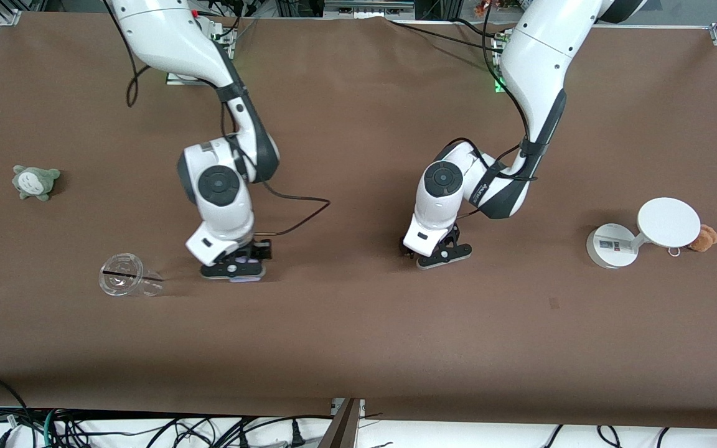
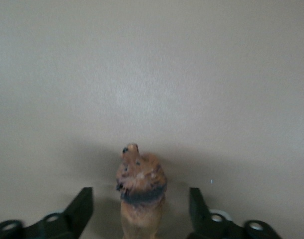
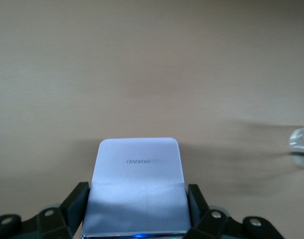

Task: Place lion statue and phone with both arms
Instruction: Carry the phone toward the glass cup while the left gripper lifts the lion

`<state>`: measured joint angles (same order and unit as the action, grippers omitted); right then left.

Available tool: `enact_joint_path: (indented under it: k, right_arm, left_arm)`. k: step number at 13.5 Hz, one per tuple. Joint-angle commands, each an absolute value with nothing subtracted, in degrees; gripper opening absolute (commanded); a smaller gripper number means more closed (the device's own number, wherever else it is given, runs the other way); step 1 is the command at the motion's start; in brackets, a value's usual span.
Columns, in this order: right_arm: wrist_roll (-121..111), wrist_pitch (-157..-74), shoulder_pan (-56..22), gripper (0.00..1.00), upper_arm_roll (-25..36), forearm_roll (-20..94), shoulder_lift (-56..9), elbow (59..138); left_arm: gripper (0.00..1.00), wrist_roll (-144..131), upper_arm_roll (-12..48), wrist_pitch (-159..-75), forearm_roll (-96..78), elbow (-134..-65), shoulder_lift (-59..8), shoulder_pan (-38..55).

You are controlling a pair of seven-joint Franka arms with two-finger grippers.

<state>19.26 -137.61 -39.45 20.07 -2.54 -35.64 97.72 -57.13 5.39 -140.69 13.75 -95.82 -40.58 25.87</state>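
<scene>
The lion statue [image 2: 141,191] is a small orange-brown figurine with a dark mane. It stands on the brown table between the fingers of my left gripper [image 2: 141,213], with a gap on each side. The left gripper [image 1: 443,254] is open and down at the table near its middle; in the front view it hides the lion. The phone [image 3: 137,189] is a pale lavender slab. My right gripper [image 3: 136,211] is shut on its two long edges, above the table. In the front view only the phone's lavender edge [image 1: 245,278] shows under the right gripper [image 1: 234,269].
A clear plastic cup [image 1: 127,283] stands upright beside the right gripper, toward the right arm's end. A grey-green plush [image 1: 35,182] lies farther toward that end. A white round-based stand [image 1: 642,239] and a tan-orange plush [image 1: 704,238] are toward the left arm's end.
</scene>
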Motion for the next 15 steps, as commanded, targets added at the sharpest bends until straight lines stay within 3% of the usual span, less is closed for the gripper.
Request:
enact_joint_path:
  k: [1,2,3,4,10,15]
  right_arm:
    - [13.9,-144.5,-37.2,0.76,21.8,-2.5,-33.0,104.4]
    - [12.8,-147.2,-35.4,0.78,21.7,-2.4,-33.5,105.4]
    - [11.9,-149.6,-33.9,0.78,21.5,-2.4,-34.2,106.0]
    - [11.6,-150.7,-33.4,0.78,21.4,-2.4,-34.5,106.2]
    - [11.6,-155.5,-33.5,0.77,21.3,-0.6,-35.3,108.7]
    - [12.6,-157.0,-33.2,0.77,19.6,0.9,-36.1,108.5]
  left_arm:
    - [0.45,-58.3,5.1,-139.6,15.5,-93.9,-40.7,25.9]
    - [0.21,-58.3,5.1,-139.6,15.6,-93.8,-40.7,25.9]
    - [0.05,-58.1,5.0,-139.6,15.6,-93.9,-40.7,25.8]
    - [0.0,-58.1,5.0,-139.6,15.6,-93.9,-40.7,25.8]
    - [0.0,-56.9,4.8,-137.5,15.7,-94.0,-39.1,24.3]
    - [0.0,-36.1,5.4,-135.1,15.4,-95.0,-34.7,13.6]
